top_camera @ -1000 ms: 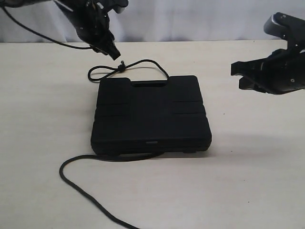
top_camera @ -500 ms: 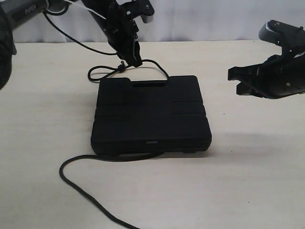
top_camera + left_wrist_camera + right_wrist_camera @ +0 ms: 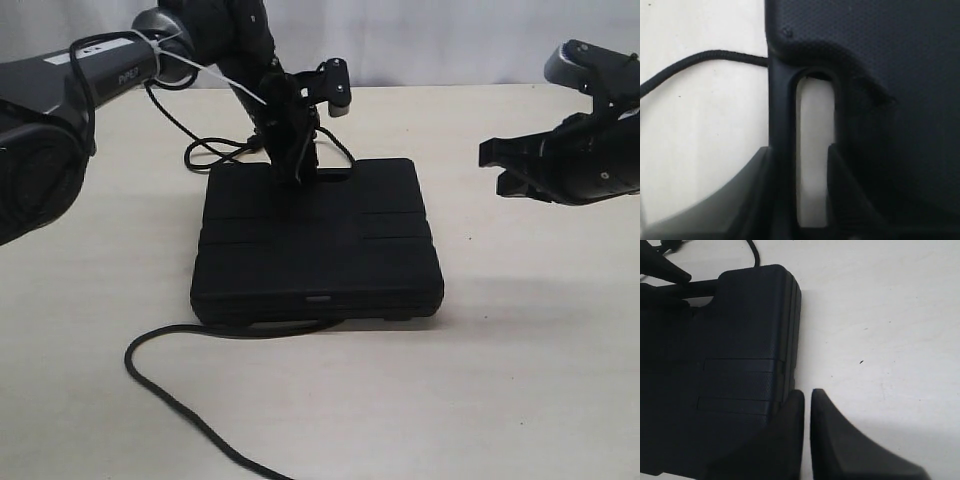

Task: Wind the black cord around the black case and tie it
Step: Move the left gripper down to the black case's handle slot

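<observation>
Surface: plain pale tabletop (image 3: 540, 380) with a whitish backdrop behind it.
Case: the black case (image 3: 315, 250) lies flat mid-table. Its handle edge is right under the left gripper, and its side edge is near the right one.
Left gripper: the left gripper (image 3: 300, 170) points down over the case's handle (image 3: 782, 110) with its fingers partly apart. The wrist camera shows the handle slot in the gap between them. It's holding nothing as far as I can see, and I can't tell whether the tips touch the plastic.
Right gripper: the right gripper (image 3: 807, 430) hangs in the air beside the case's side edge. Its fingers are almost together with just a sliver of gap, and it's empty.
Cord: the black cord (image 3: 160, 385) isn't in either grip. One stretch curls on the table just beyond the left gripper, by the handle edge, and meets the case at the end of its handle. Another runs along the opposite edge, across the case from that gripper, then snakes off toward the bottom of the shot.
</observation>
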{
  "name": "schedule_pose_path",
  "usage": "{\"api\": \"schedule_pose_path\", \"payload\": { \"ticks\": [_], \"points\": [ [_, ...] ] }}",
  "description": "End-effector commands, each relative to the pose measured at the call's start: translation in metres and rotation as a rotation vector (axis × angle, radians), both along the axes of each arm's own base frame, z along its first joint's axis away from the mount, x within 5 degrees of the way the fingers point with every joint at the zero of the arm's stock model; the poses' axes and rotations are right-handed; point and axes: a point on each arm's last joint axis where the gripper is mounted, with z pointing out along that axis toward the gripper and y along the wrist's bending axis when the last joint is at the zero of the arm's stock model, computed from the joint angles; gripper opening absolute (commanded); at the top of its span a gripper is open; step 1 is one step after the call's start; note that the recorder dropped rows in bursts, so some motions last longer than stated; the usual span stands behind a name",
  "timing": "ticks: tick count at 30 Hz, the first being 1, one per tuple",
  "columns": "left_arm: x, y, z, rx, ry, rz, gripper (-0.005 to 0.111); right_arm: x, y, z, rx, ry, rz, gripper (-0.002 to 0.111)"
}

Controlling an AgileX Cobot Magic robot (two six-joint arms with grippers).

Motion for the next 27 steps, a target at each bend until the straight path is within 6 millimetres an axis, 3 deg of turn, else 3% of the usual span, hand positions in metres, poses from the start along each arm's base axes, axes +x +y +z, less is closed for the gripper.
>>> {"api": "schedule_pose_path", "payload": {
  "ticks": [1,11,13,17,22,27],
  "points": [
    [-0.004,-0.011,-0.006,0.057,-0.025,-0.062,0.035,0.003,-0.001,0.001,-0.016,-0.022,0.010,0.004],
    [-0.006,-0.013,-0.024,0.131,-0.008,-0.093,0.033,0.003,-0.001,0.001,-0.016,-0.022,0.010,0.004],
    [-0.005,-0.012,-0.024,0.135,-0.009,-0.094,0.027,0.003,-0.001,0.001,-0.016,-0.022,0.010,0.004],
    [-0.008,-0.012,-0.024,0.143,0.019,-0.102,0.001,0.002,-0.001,0.001,-0.015,-0.019,0.011,0.004],
    [-0.011,-0.010,-0.026,0.158,0.057,-0.098,0.000,0.002,-0.001,0.001,-0.015,-0.017,0.012,0.004],
    [-0.007,-0.012,-0.014,0.150,0.016,-0.096,0.000,0.002,-0.001,0.001,-0.015,-0.018,0.011,0.004]
  ]
}}
